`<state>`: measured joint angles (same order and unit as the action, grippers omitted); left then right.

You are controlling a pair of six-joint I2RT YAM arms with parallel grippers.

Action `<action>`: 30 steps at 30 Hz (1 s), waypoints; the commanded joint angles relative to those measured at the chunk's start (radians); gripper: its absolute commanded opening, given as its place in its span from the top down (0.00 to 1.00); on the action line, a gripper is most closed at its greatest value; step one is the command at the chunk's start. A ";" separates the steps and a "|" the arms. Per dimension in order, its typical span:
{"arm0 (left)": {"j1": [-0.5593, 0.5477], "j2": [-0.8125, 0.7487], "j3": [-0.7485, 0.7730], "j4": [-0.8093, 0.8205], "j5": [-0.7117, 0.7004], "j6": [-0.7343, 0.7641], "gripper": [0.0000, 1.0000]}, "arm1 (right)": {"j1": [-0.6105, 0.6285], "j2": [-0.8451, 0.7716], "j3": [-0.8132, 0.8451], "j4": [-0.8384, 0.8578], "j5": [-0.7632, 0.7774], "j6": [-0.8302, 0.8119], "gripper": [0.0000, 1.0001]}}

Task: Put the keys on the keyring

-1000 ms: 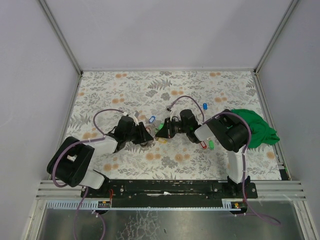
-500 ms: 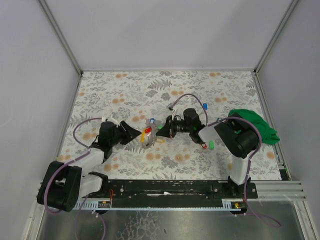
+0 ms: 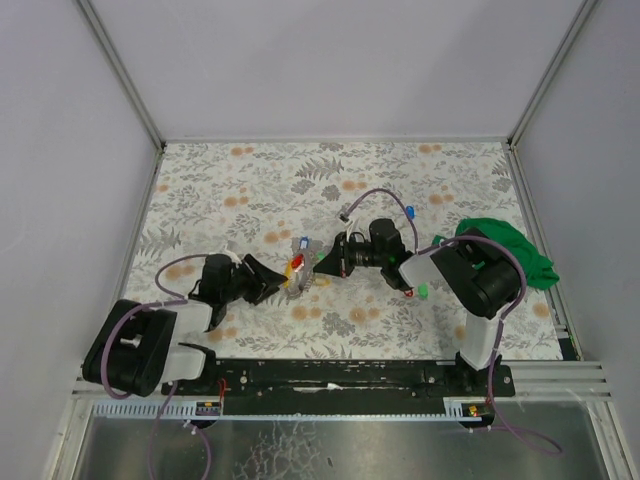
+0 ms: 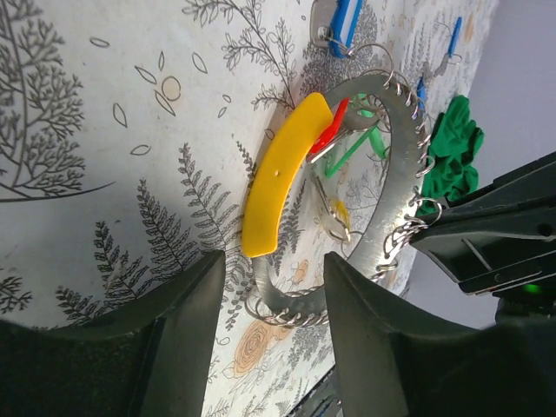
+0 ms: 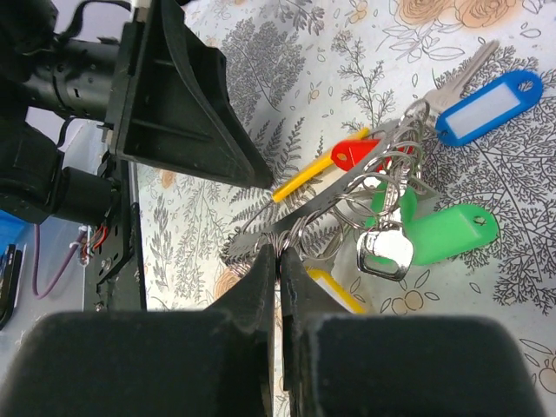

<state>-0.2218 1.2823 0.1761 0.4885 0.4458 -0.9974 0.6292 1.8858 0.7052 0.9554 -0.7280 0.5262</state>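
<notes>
The keyring (image 4: pixel 395 165), a flat silvery ring edged with small wire loops, sits at the middle of the floral-patterned table (image 3: pixel 250 180), between the two grippers, which face each other across it. The right gripper (image 5: pixel 278 261) is clenched on the keyring, its two fingers pressed together with a few of the wire loops on the rim pinched at their tips. The left gripper (image 4: pixel 276 265) is released and grasps nothing: its fingers (image 4: pixel 174 347) stand apart, with the near arc of the ring just off their tips. A long yellow tag (image 4: pixel 278 182) lies across the ring on the side towards the left gripper, a red tag (image 5: pixel 356 155) sits next to it, and a green tag (image 5: pixel 443 234) hangs from the cluster on the side away from it. A blue-tagged key (image 5: pixel 486 104) lies on the table just beside the ring, its metal end touching the cluster of loops; whether it is threaded on cannot be told. A second blue key (image 3: pixel 410 213) lies well apart, farther back on the table beyond the right arm. A red-tagged key (image 3: pixel 405 290) and a green-tagged key (image 3: pixel 423 291) rest side by side close under the right arm. The green cloth (image 3: pixel 515 260) is crumpled at the table's right edge
</notes>
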 commanded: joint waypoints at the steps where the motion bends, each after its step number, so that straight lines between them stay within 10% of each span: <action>1: -0.019 0.063 -0.056 0.209 0.052 -0.110 0.50 | 0.009 -0.080 -0.002 0.068 -0.016 0.006 1.00; 15: -0.105 0.302 -0.111 0.536 0.044 -0.309 0.48 | 0.009 -0.087 -0.040 0.081 0.023 0.047 1.00; 30: -0.109 0.610 -0.157 1.110 0.046 -0.492 0.77 | 0.009 -0.092 -0.106 0.062 0.038 0.019 1.00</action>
<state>-0.3210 1.8832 0.0284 1.4342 0.4911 -1.4464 0.6277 1.8282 0.6136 0.9890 -0.6891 0.5682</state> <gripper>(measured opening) 0.266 0.022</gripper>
